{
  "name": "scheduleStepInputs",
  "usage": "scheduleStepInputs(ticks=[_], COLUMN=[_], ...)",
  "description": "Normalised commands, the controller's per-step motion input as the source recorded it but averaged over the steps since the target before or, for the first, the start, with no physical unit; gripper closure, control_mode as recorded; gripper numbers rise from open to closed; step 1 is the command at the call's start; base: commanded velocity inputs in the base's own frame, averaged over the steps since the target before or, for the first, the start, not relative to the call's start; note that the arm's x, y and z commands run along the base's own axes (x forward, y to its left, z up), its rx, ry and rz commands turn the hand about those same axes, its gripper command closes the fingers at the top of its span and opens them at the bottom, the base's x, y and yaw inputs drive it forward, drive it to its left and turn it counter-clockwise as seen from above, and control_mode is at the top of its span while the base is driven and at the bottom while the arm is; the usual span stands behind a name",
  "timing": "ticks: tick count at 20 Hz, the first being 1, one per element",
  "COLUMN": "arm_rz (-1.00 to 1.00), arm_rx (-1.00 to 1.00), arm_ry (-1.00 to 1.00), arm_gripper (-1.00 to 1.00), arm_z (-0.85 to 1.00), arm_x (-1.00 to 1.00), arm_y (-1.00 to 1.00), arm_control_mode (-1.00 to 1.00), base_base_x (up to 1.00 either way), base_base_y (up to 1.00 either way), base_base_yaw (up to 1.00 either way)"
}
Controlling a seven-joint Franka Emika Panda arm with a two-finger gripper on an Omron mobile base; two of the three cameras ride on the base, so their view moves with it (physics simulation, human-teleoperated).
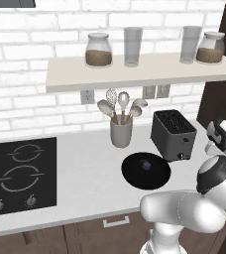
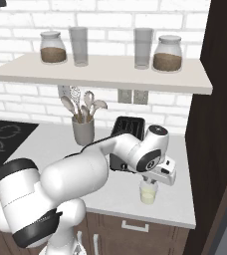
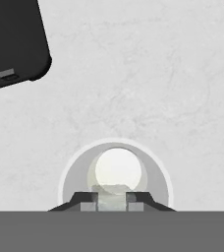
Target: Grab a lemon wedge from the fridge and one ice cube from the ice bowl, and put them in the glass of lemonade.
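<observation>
The glass of lemonade stands on the white counter near its front right edge, a short clear tumbler with pale yellow liquid. My gripper hangs straight above it, close to the rim. In the hand view I look down into the glass, and my gripper is shut on a small greyish translucent ice cube over its mouth. The black ice bowl sits left of the toaster with one small cube in it. The lemon wedge and the fridge are out of view.
A dark toaster stands just behind the glass, with its corner close to my hand. A utensil crock, the stove top, a shelf with jars and tall glasses, and a brown wood panel on the right surround the spot.
</observation>
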Motion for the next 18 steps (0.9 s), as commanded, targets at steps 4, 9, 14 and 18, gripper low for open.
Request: scheduleStepInputs(ticks=[4,9,14,18], arm_rz=[0.00,0.00,0.00,0.00], arm_rx=[0.00,0.00,0.00,0.00], arm_ry=[0.00,0.00,0.01,-0.04], arm_gripper=[-1.00,-1.00,-1.00,-1.00], arm_z=[0.00,0.00,0.00,0.05], arm_x=[-0.01,0.00,0.00,-0.18], arm_y=[0.00,0.00,0.00,0.00], arm_control_mode=[-1.00,-1.00,-1.00,-1.00], base_base_x=[0.00,0.00,0.00,0.00], base_base_y=[0.00,0.00,0.00,0.00], base_base_yaw=[0.00,0.00,0.00,0.00])
